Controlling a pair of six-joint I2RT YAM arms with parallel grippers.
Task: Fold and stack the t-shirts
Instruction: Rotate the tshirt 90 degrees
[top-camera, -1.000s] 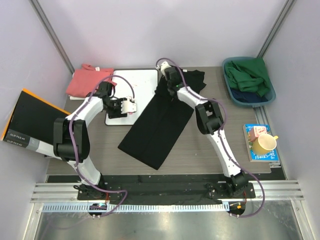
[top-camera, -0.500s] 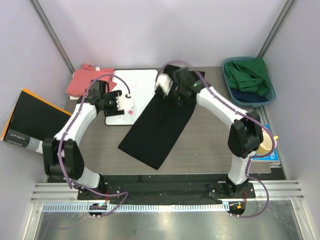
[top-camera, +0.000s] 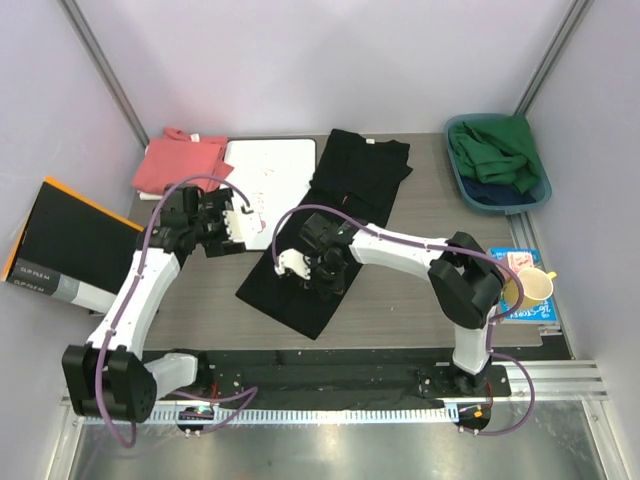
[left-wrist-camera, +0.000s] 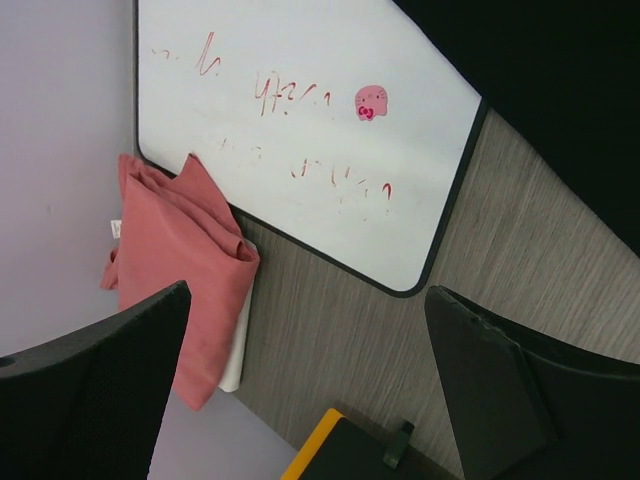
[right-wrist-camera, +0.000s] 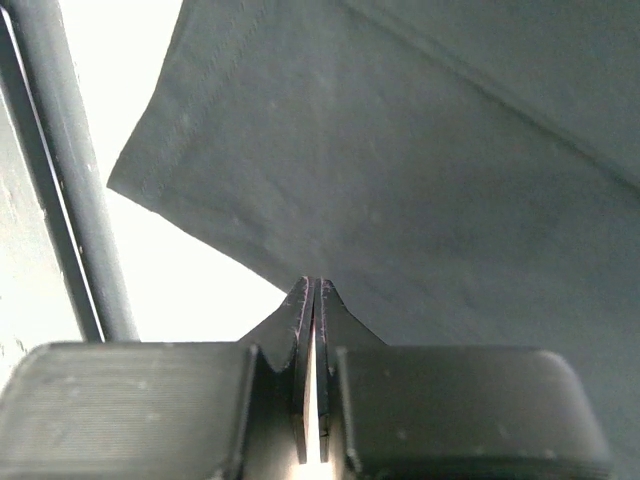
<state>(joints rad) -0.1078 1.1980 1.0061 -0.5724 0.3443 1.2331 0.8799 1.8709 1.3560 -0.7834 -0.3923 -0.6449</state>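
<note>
"While the right arm bends back across the grey wooden table (top-camera: 400, 300), where's its gripper (top-camera: 288, 262)?"

"Pinched closed at the right edge of the long black cloth t-shirt (top-camera: 345, 210), which lies flat on a diagonal, collar far-right, hem near-left."

"And the left gripper (top-camera: 238, 220)?"

"Spread wide over the white rectangular board (top-camera: 275, 165). The folded salmon-pink t-shirt (top-camera: 178, 160) lies just beside it, far-left."

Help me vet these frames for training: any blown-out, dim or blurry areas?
Right wrist: background beyond the black t-shirt is blown out white, and the shirt looks washed grey. Left wrist: evenly lit, whiteboard sharp, near fingers dark and soft. Top external: even, sharp.
</note>
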